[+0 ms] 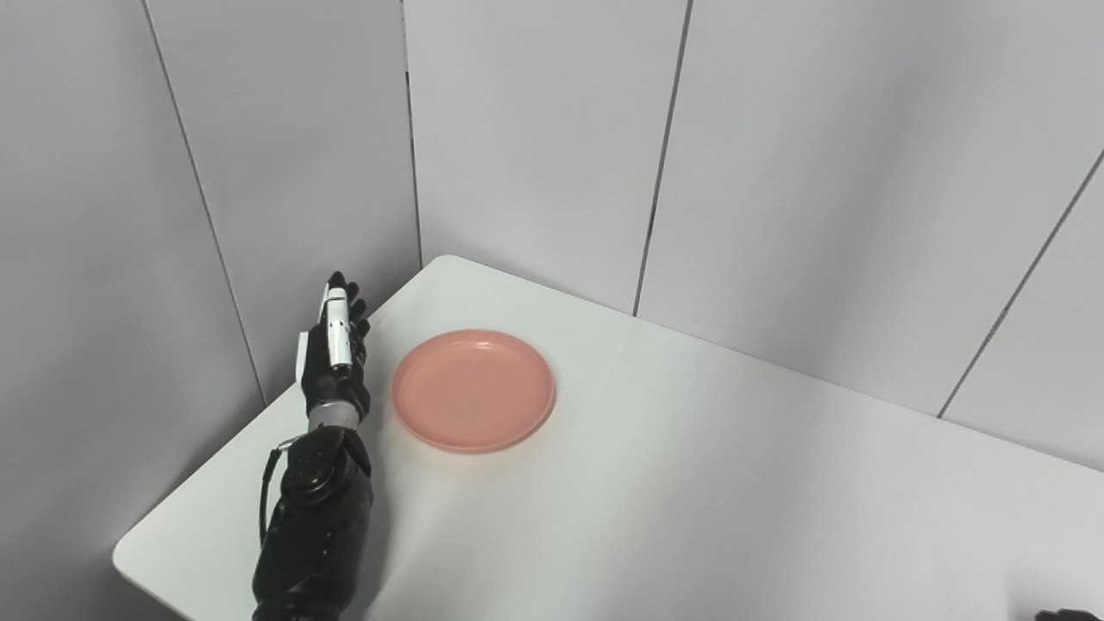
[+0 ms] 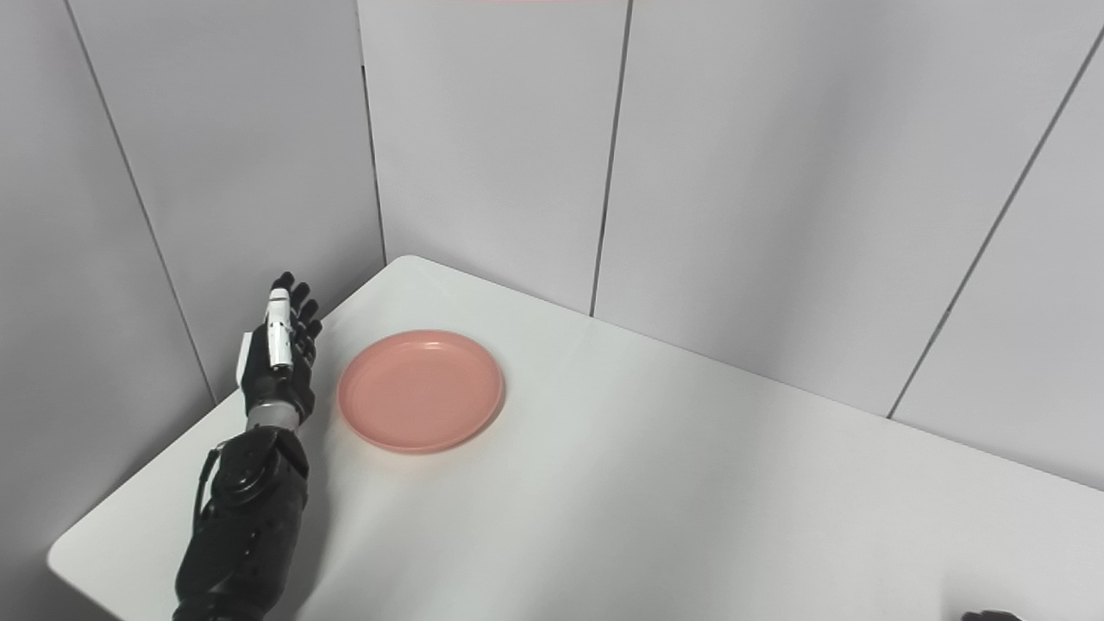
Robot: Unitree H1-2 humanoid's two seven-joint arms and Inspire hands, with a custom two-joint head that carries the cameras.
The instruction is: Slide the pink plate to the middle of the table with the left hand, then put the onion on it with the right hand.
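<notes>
An empty pink plate [image 1: 473, 388] lies on the white table [image 1: 690, 483] toward its far left. My left hand [image 1: 335, 349] is open with its fingers straight, on edge just left of the plate, with a small gap between them. It holds nothing. Of my right hand only a dark sliver [image 1: 1068, 615] shows at the bottom right corner, so I cannot tell how its fingers stand. No onion is in view.
Grey wall panels [image 1: 535, 129] stand close behind the table on the left and at the back. The table's left edge [image 1: 198, 470] runs just beside my left forearm.
</notes>
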